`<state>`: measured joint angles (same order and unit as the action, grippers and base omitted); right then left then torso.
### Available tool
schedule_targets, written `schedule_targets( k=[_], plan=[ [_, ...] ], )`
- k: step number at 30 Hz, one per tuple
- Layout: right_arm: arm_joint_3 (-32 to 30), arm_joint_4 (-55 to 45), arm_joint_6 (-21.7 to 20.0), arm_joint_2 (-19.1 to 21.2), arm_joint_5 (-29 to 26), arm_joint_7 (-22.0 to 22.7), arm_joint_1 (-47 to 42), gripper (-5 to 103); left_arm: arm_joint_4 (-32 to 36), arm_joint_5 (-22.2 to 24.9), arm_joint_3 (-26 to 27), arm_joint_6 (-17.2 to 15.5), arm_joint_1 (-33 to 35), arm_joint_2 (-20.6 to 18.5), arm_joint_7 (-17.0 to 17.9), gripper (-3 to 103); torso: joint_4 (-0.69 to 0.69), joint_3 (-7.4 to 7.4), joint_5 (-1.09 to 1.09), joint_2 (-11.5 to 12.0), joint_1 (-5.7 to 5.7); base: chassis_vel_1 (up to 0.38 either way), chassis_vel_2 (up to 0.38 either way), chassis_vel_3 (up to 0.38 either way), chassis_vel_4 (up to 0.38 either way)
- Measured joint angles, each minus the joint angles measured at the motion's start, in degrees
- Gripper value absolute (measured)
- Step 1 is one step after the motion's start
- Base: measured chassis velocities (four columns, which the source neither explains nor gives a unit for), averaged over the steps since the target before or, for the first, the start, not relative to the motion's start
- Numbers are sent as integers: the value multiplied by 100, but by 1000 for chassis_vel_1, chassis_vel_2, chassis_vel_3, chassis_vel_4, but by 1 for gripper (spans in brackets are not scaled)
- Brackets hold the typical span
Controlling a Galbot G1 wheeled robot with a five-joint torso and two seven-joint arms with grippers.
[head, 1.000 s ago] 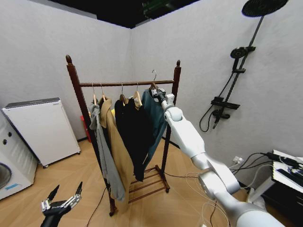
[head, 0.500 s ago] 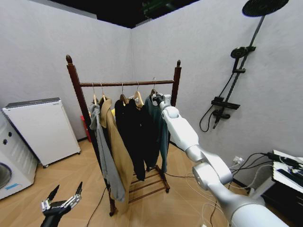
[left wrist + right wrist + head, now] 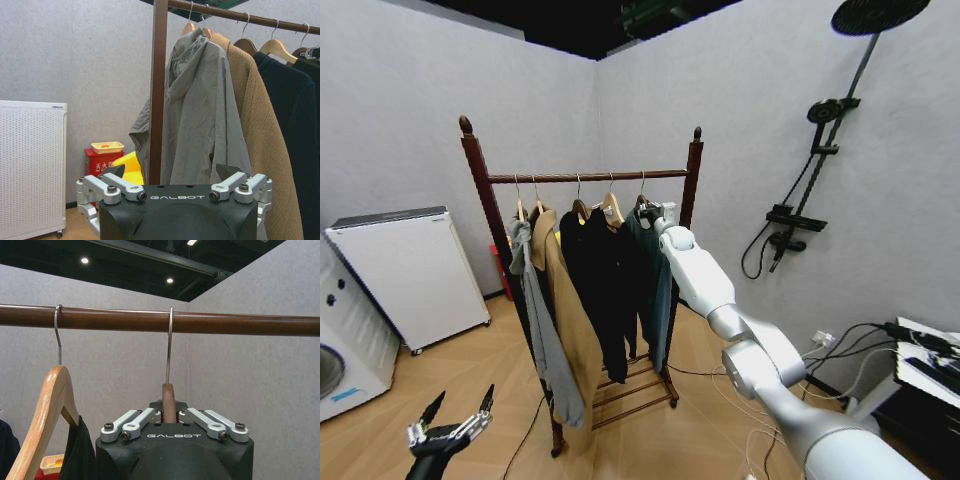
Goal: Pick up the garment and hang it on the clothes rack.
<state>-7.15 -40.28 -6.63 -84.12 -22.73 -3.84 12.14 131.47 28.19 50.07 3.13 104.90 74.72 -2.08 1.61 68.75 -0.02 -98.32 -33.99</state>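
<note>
The clothes rack (image 3: 478, 200) stands ahead by the wall corner, its rail (image 3: 250, 325) running across the right wrist view. The garment (image 3: 657, 300), dark teal-blue, hangs straight down at the rail's right end. Its metal hook (image 3: 169, 340) sits over the rail. My right gripper (image 3: 649, 212) reaches up just under the rail and is shut on the neck of the wooden hanger (image 3: 169, 400). My left gripper (image 3: 450, 425) hangs low at the near left, open and holding nothing, well short of the rack.
A grey hooded jacket (image 3: 545, 340), a tan coat (image 3: 572, 320) and a black top (image 3: 605, 290) hang left of the garment. A white appliance (image 3: 410, 270) and a washing machine (image 3: 340, 370) stand left. Shower fittings (image 3: 800, 200) and floor cables (image 3: 840, 340) lie right.
My right gripper has lowered and moved slightly left with the hanger. The hook, above the rail before, now rests on it, and the swung-out garment hangs straight. The left arm stayed still.
</note>
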Motion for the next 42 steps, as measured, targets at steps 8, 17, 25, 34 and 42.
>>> schedule_targets(
  k=[8,17,25,34,42],
  plan=[
    [24,-1022,150,301,-66,-59,-718,28,0,-1,1,1,-2,0,2,100,1,3,4,2,-2,0,0,0,0],
    [-508,-4166,-217,1423,-363,246,-2501,61,0,0,0,1,-1,0,0,100,-2,1,1,1,-1,0,0,0,0],
    [-2172,-7419,-444,2457,-445,506,-6071,88,0,0,0,1,-1,0,-3,100,3,0,5,0,1,0,0,0,0],
    [-3392,-8740,938,1060,227,364,-9737,100,-1,0,0,1,0,0,0,100,2,0,1,-1,1,0,0,0,0],
    [-3281,-8961,2028,770,763,786,-11426,100,0,0,0,0,-1,0,0,100,-1,1,1,1,-1,0,0,0,0]
  ],
)
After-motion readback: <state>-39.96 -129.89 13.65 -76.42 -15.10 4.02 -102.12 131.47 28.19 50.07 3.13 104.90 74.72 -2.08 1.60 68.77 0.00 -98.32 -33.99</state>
